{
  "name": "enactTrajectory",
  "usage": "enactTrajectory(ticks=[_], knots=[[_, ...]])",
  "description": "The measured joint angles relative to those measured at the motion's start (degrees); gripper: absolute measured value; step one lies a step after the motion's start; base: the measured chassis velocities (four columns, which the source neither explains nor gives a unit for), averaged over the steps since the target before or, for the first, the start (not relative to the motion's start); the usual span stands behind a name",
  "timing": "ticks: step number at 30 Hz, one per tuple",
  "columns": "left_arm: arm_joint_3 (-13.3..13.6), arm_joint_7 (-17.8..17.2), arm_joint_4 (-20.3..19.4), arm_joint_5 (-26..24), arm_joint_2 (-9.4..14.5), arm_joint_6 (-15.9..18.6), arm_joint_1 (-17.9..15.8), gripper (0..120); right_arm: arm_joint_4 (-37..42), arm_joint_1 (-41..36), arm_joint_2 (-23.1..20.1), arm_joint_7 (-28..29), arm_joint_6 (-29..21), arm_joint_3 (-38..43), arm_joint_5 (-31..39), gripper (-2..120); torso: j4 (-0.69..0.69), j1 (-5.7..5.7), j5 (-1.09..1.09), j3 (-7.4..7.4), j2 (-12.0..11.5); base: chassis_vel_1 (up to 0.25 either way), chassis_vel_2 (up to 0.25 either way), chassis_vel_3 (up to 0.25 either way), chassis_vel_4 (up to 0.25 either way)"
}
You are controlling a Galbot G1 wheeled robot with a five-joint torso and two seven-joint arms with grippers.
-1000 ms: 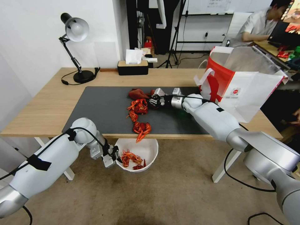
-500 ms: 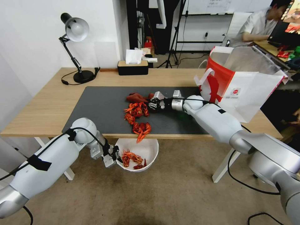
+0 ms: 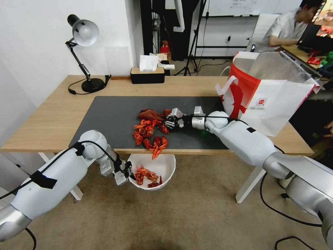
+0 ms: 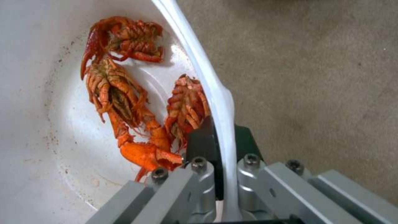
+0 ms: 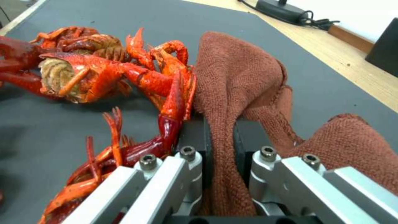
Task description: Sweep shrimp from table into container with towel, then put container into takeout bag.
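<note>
A pile of red shrimp (image 3: 149, 133) lies on the dark mat at the table's (image 3: 52, 118) front edge, one hanging over it. My right gripper (image 3: 169, 121) is shut on the rust-red towel (image 3: 151, 114), whose folds (image 5: 236, 77) press against the shrimp (image 5: 104, 71). Below the edge my left gripper (image 3: 125, 172) holds the white container (image 3: 163, 166) by its rim (image 4: 215, 99). Three shrimp (image 4: 124, 93) lie inside it. The white and red takeout bag (image 3: 267, 90) stands open at the table's right end.
A desk lamp (image 3: 83, 52) and a black tissue box (image 3: 147, 73) stand along the table's back edge. Beige carpet (image 3: 194, 215) lies under the container. A white table leg (image 3: 248, 184) stands right of the container.
My right gripper has dragged the towel toward the front edge and leftward, pushing the shrimp closer together near the edge. The left gripper and container have stayed in place.
</note>
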Motion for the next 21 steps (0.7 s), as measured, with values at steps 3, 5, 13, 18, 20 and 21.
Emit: enactTrajectory(ticks=[3, 5, 13, 18, 20, 21], knots=[[0.07, 0.0, 0.2, -0.01, -0.05, 0.01, -0.21, 0, 1.22, -0.44, -0.61, 0.21, -0.44, 0.02, 0.18, 8, 0.0, 0.0, 0.0, 0.0, 0.0, 0.0, 0.0, 0.0, 0.0], [0.08, 0.01, 0.31, -0.02, -0.11, 0.01, -0.32, 0, 1.81, -0.59, -0.86, 0.3, -0.82, 0.02, 0.25, 8, 0.0, 0.0, 0.0, 0.0, 0.0, 0.0, 0.0, 0.0, 0.0], [0.3, 0.19, 0.88, -0.16, 0.41, -0.08, -1.05, 0, 4.69, -1.35, -2.1, 0.95, -1.79, -0.19, 0.49, 8, 0.0, 0.0, -0.01, 0.0, 0.0, 0.0, 0.0, 0.0, 0.0], [0.06, 1.17, 0.91, -0.98, 1.57, -0.64, -1.21, 0, 5.44, -1.75, -2.3, 1.13, -1.84, -0.18, 0.86, 8, -0.01, 0.0, 0.0, 0.0, 0.0, 0.0, 0.0, 0.0, 0.0], [-0.09, 1.36, 0.85, -1.0, 1.86, -0.91, -1.04, 0, 5.62, -1.8, -2.33, 1.17, -1.9, -0.18, 1.02, 8, 0.0, 0.0, 0.0, 0.0, 0.0, 0.0, 0.0, 0.0, 0.0], [-0.16, 1.55, 0.7, -1.02, 2.14, -1.19, -0.71, 0, 5.86, -1.86, -2.36, 1.19, -2.01, -0.18, 1.22, 8, 0.0, 0.0, -0.01, 0.0, 0.0, 0.0, 0.0, 0.0, 0.0]])
